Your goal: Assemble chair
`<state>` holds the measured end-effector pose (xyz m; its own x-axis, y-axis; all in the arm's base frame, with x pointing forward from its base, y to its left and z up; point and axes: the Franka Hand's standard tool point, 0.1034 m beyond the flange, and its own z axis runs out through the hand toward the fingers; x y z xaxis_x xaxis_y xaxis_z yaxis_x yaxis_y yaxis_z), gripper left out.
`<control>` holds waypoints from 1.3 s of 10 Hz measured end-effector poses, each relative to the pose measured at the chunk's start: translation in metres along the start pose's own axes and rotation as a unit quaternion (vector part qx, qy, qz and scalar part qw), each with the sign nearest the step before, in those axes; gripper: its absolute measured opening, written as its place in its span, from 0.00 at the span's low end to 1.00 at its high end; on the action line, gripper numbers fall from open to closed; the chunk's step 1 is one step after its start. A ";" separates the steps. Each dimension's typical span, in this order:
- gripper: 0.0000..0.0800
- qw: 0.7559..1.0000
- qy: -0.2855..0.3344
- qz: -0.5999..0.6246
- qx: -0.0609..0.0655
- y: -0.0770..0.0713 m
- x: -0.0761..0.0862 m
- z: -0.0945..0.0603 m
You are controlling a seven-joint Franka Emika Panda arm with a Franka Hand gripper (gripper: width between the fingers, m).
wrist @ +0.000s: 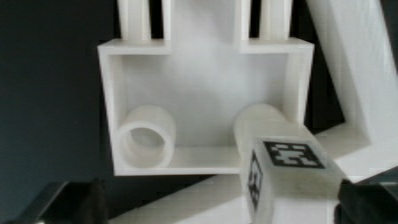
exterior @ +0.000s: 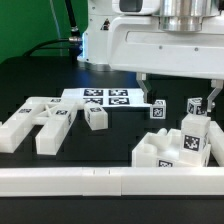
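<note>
The chair is in loose white tagged parts. A blocky seat piece (exterior: 172, 148) with an upright tagged block (exterior: 195, 128) stands at the exterior view's right. A slotted flat part (exterior: 38, 122) lies at the left. Small tagged blocks (exterior: 95, 117) (exterior: 157, 110) (exterior: 196, 104) sit between them. My gripper (exterior: 178, 92) hangs open just above the seat piece. The wrist view shows the seat's boxy recess (wrist: 196, 100), a round peg (wrist: 146, 142) in it and a tagged leg (wrist: 285, 165). The gripper (wrist: 222, 208) straddles that leg without closing on it.
The marker board (exterior: 105, 97) lies flat at the back middle. A long white border rail (exterior: 100, 182) runs along the front edge. The robot's white body (exterior: 150, 40) fills the upper part of the exterior view. The table is black.
</note>
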<state>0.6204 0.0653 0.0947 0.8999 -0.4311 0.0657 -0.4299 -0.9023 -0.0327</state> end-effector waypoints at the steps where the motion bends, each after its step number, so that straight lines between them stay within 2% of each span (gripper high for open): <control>1: 0.81 0.999 0.008 -0.053 0.003 0.010 -0.009 0.001; 3: 0.81 0.984 0.006 -0.176 0.000 0.047 -0.033 0.001; 4: 0.81 0.975 0.004 -0.222 -0.002 0.062 -0.036 0.004; 5: 0.81 0.976 0.005 -0.219 -0.002 0.070 -0.036 0.006; 8: 0.81 0.976 0.004 -0.220 -0.002 0.068 -0.037 0.006; 9: 0.81 0.971 0.005 -0.239 -0.003 0.070 -0.037 0.007; 10: 0.81 0.954 0.009 -0.298 -0.005 0.079 -0.040 0.012; 11: 0.81 0.939 0.008 -0.343 -0.007 0.093 -0.047 0.016; 13: 0.81 0.916 0.015 -0.400 -0.015 0.133 -0.067 0.030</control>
<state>0.5054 -0.0257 0.0559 0.9259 0.3682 0.0845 0.3637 -0.9293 0.0646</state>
